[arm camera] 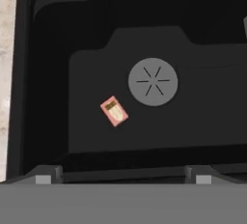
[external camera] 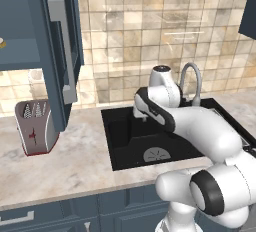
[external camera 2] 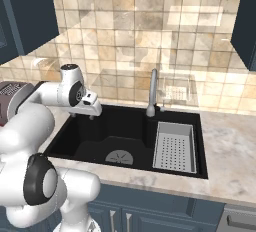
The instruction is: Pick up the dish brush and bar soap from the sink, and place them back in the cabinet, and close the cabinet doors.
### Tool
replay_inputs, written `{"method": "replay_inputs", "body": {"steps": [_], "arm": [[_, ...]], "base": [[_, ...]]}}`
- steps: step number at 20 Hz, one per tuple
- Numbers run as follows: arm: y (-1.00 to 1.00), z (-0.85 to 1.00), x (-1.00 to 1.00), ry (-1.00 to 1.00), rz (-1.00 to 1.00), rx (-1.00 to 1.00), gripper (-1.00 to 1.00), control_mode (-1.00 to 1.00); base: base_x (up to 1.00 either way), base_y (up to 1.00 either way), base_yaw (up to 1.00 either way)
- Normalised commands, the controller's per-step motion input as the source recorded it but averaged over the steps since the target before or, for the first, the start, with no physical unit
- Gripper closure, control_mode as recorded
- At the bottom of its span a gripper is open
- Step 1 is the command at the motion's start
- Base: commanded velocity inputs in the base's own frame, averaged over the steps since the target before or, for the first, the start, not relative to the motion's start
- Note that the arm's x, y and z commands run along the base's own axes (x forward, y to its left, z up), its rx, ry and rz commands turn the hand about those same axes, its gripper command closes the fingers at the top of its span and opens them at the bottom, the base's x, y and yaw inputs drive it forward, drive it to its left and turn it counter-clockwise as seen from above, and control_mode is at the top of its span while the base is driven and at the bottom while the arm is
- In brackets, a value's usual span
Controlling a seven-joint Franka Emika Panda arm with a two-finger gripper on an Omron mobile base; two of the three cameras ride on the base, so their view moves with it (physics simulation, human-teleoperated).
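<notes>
The bar soap (arm camera: 114, 111), a small pink block with a cream-coloured label, lies flat on the floor of the black sink (external camera: 120, 131), just beside the round grey drain (arm camera: 153, 81). My gripper (arm camera: 123, 178) hangs above the basin's back left part (external camera: 141, 115), open, its fingertips (arm camera: 43, 178) wide apart with nothing between them and well above the soap. The cabinet (external camera: 20, 56) stands open at the upper left, with its door (external camera: 60, 51) swung out. A cream-yellow sliver (external camera: 1, 42) sits on its shelf at the picture's edge; I cannot tell whether it is the dish brush.
A red-and-silver toaster (external camera: 35, 126) stands on the counter under the open door. The curved faucet (external camera 2: 151, 93) rises behind the basin. A grey perforated rack (external camera 2: 173, 146) fills the sink's right part. Another dark wall cabinet (external camera 2: 245, 21) hangs at the upper right.
</notes>
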Motion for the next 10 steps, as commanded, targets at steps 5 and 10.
{"method": "replay_inputs", "body": {"steps": [5, 10], "arm": [[0.00, -0.05, 0.19, 0.03, 0.02, 0.00, -1.00, -1.00], [0.00, -0.07, 0.14, 0.03, 0.02, 0.00, -1.00, -1.00]], "base": [[0.00, 0.00, 0.00], [0.00, 0.00, 0.00]]}}
